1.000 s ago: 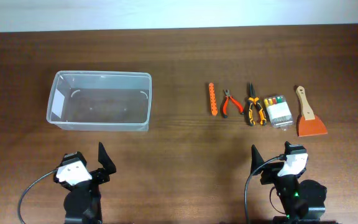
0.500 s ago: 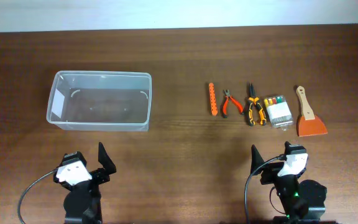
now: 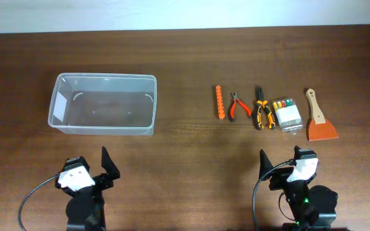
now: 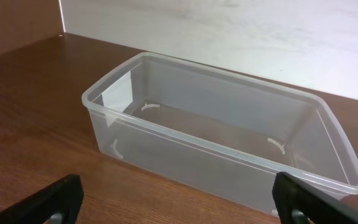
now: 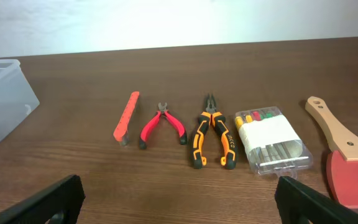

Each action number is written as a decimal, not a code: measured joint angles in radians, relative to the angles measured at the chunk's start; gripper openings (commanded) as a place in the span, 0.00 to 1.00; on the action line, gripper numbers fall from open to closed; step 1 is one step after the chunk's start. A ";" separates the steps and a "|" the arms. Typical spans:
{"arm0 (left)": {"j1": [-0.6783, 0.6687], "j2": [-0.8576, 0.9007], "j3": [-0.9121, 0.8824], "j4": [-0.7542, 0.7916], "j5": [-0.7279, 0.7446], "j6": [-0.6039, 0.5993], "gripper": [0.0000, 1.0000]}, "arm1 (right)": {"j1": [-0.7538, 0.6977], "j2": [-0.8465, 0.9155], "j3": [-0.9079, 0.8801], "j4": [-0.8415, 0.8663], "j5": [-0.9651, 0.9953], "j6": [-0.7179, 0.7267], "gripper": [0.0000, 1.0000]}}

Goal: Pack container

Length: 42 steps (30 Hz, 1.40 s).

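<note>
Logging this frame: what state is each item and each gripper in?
container, upright, lidless, empty
red cutters, jaws slightly open, lying flat
orange-black pliers, jaws slightly open, lying flat
clear bit case, appears closed, lying flat
left gripper, open, holding nothing
right gripper, open, holding nothing

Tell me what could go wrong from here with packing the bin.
1. The pliers and the bit case lie close together; the right gripper, going for one, may shove the other.
2. All tools lie on the right and the container far left, so each likely needs a long carry or handover, where a flat tool like the scraper could slip.
3. The container is empty and looks light; a bump on its rim may slide it.
</note>
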 measured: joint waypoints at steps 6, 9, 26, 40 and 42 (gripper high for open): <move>0.000 0.000 0.000 0.000 0.000 0.000 0.99 | 0.000 0.000 0.000 0.000 0.000 0.000 0.99; 0.000 0.000 0.000 0.000 0.000 0.000 0.99 | 0.000 0.000 0.000 0.000 0.000 0.000 0.99; -0.028 0.000 0.000 0.000 0.000 0.000 0.99 | 0.000 0.000 0.000 0.000 0.000 0.000 0.99; -0.028 0.000 0.000 0.000 0.000 0.000 0.99 | 0.000 0.000 0.000 0.000 -0.063 0.026 0.99; -0.028 0.000 0.000 0.000 0.000 0.000 0.99 | 0.000 0.000 -0.001 0.012 -0.138 0.070 0.99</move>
